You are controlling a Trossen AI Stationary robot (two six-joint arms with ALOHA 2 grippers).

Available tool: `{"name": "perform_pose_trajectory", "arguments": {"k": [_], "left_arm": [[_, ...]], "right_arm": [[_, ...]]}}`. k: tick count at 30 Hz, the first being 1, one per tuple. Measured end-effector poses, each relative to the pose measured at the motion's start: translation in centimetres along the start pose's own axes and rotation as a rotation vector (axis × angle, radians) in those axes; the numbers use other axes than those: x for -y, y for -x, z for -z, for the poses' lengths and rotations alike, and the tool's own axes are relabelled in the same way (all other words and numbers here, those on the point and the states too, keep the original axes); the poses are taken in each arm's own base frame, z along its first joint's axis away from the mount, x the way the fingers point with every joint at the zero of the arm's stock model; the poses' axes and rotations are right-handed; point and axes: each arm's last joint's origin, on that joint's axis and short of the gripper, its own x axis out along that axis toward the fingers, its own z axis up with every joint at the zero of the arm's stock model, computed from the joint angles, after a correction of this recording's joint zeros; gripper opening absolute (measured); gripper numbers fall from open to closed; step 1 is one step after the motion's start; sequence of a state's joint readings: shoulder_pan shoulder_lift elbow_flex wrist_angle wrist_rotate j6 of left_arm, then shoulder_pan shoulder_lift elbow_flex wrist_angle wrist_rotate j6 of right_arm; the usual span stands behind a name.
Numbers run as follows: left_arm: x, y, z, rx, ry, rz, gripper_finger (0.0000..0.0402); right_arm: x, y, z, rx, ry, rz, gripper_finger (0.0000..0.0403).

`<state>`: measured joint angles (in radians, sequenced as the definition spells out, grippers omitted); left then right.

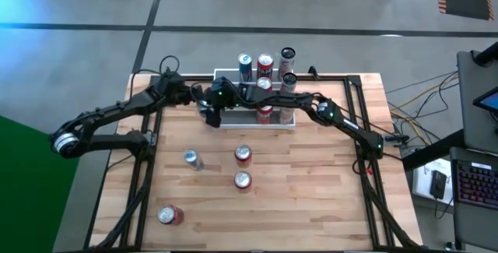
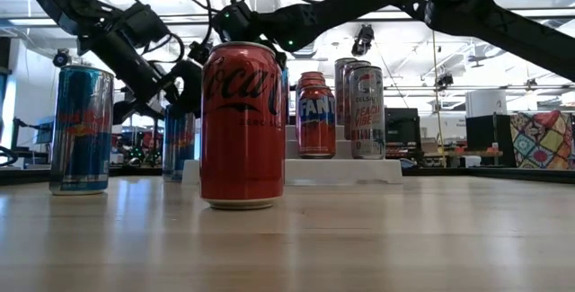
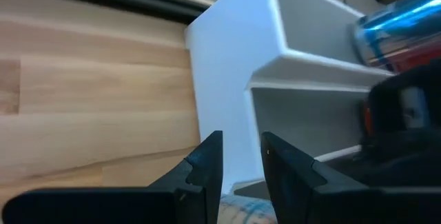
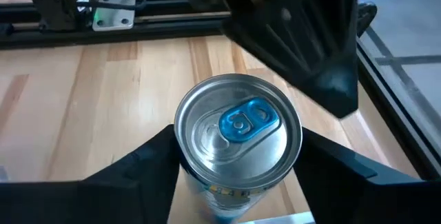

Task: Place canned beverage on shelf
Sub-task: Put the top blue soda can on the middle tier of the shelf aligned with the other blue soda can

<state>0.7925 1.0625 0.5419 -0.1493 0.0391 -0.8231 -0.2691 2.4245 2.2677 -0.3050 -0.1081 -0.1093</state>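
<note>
Only the right wrist view showed the right gripper (image 4: 238, 162) straddling a blue-tabbed can (image 4: 238, 131), fingers parted either side, while the left gripper (image 3: 241, 158), narrowly parted and empty, faced the shelf (image 3: 234, 65).

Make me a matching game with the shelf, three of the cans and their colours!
Things:
1. shelf
2. cola can
3. energy drink can
4. Fanta can

Colours:
A. red and blue
B. white
C. red
D. blue and silver

Pairs: 1-B, 2-C, 3-D, 4-A
</note>
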Motion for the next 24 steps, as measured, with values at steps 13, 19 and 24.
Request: {"name": "perform_pose_trajectory", "arguments": {"k": [13,19,24], "left_arm": [[0.6,5.3,-0.5,0.171,-0.073,0.095,0.0122],[0.7,8.7,-0.4,0.275,-0.147,0.183,0.0173],[0.8,10.4,-0.2,0.320,-0.218,0.257,0.0210]], "right_arm": [[-0.3,1.6,-2.1,-0.010,-0.100,-0.042,0.0215],[0.1,4.1,-4.0,0.016,-0.188,-0.053,0.0215],[0.3,7.0,-6.4,0.072,-0.176,-0.048,0.0215]]}}
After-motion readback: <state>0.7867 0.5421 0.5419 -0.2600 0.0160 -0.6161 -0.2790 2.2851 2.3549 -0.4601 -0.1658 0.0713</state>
